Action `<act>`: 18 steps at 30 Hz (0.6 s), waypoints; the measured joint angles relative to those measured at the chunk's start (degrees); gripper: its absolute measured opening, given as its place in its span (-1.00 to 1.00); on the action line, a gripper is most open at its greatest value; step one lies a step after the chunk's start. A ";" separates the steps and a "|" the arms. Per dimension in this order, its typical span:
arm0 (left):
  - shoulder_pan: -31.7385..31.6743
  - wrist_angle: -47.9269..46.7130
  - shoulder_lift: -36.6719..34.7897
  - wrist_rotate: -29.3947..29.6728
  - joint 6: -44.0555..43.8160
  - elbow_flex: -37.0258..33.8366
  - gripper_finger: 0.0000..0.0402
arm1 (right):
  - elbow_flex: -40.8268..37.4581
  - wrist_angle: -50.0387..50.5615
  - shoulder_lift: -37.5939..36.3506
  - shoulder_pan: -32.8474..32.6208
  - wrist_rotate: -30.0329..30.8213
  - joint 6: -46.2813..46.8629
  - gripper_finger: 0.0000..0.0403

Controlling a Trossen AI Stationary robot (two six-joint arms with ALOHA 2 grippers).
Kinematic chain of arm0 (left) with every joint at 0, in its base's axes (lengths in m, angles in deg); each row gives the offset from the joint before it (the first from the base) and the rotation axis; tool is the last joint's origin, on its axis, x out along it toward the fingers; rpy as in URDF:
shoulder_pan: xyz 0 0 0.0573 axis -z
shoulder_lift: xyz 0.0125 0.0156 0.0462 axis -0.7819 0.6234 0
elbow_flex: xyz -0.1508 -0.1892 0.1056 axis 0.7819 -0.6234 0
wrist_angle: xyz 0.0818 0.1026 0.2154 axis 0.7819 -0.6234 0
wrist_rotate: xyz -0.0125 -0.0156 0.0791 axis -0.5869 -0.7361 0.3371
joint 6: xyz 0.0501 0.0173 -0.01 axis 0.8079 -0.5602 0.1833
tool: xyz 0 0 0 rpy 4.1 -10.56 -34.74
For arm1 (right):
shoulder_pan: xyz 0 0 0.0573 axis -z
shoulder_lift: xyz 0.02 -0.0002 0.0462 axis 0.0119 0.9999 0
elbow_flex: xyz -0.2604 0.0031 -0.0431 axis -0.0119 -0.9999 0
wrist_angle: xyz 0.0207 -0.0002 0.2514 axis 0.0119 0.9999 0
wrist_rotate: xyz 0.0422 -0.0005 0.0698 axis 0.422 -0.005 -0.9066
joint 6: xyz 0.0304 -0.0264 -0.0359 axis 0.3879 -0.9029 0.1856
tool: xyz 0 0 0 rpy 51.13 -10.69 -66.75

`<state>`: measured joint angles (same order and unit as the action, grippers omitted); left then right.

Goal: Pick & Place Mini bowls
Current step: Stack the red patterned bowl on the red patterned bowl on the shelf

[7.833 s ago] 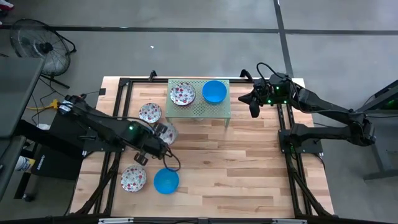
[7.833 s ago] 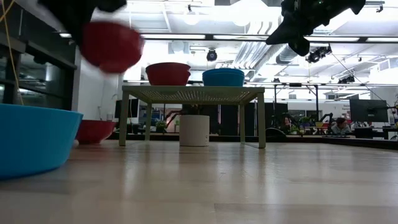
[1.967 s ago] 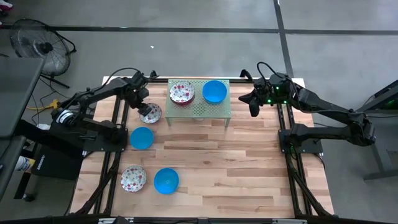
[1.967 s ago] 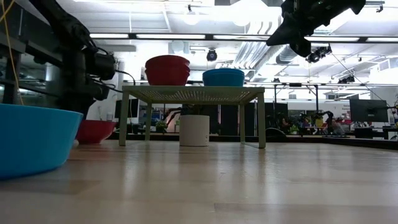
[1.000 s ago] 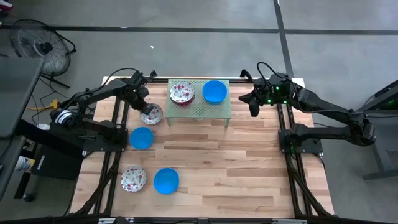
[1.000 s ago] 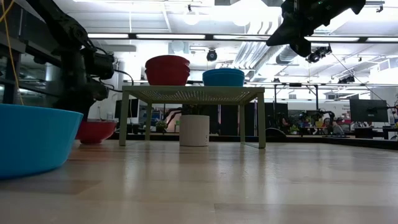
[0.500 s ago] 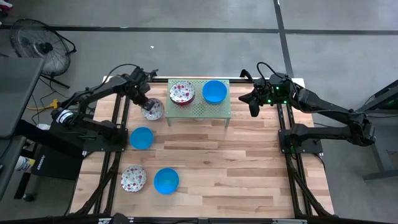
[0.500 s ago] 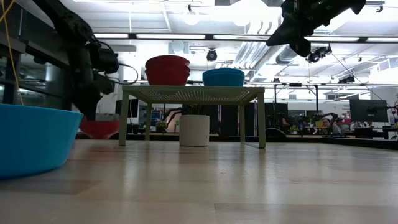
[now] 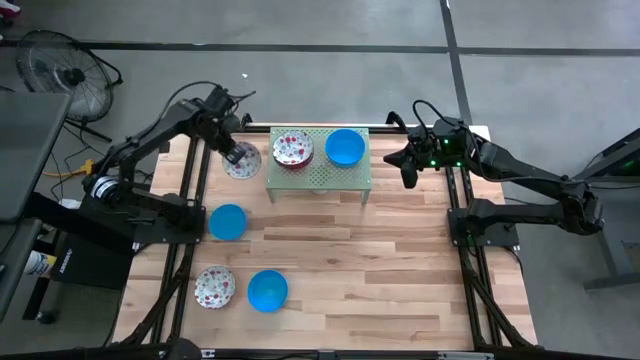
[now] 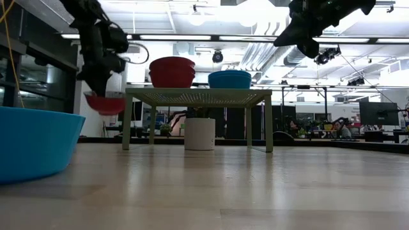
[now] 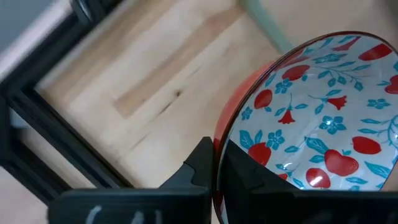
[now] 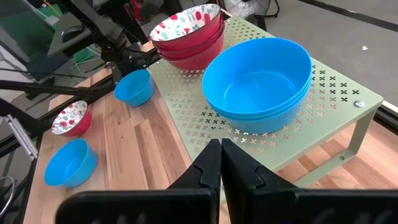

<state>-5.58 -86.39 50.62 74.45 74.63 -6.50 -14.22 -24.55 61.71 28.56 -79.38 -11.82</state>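
Note:
My left gripper [image 9: 233, 152] is shut on a floral mini bowl [image 9: 242, 160], white inside with red and blue flowers, red outside. It hangs in the air just left of the pale green rack [image 9: 322, 176], its rim near the rack top in the low view [image 10: 105, 102]. On the rack stand a stack of floral bowls [image 9: 293, 149] and a stack of blue bowls [image 9: 345, 147]. A blue bowl [image 9: 228, 221], a floral bowl [image 9: 214, 287] and another blue bowl [image 9: 267, 291] sit on the table. My right gripper [image 9: 408, 178] is shut and hovers right of the rack. My left gripper pinches the floral bowl's rim [image 11: 219, 140], one finger [image 11: 202, 163] outside the red wall and one finger [image 11: 249, 180] inside the bowl. The fingers come from above, pointing down. The bowl is lifted clear of the table and hangs about level below them [image 10: 105, 102].
The rack's legs [image 10: 126, 121] stand on the wooden table, with a white cylinder [image 10: 200, 133] beneath it. Black frame rails [image 9: 196, 180] run along the table's left and right sides. Bare wood [image 9: 380, 270] lies in front of the rack.
My left gripper has moved toward the table's far edge and picked up the floral bowl. The bowl stood on the table a second ago and now hangs lifted clear, about level with the rack top.

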 joint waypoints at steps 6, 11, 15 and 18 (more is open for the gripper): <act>0.00 -2.06 0.00 -0.06 2.44 8.12 -0.98 | 0.00 0.00 0.01 0.00 -0.98 -0.17 -1.00; 0.00 -2.17 -0.02 -1.80 3.15 14.57 -0.98 | 0.00 0.02 0.00 0.01 -1.51 -0.18 -1.00; 0.00 -2.12 -0.07 -6.07 4.03 19.07 -0.98 | 0.00 0.02 0.00 0.01 -1.54 -0.18 -1.00; 0.02 -1.47 -0.07 -9.39 3.13 21.35 -0.98 | 0.00 0.02 0.00 0.01 -1.55 -0.18 -1.00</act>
<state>-5.56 -87.85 50.56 65.07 77.76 14.85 -14.22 -24.53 61.71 28.57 -80.93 -11.99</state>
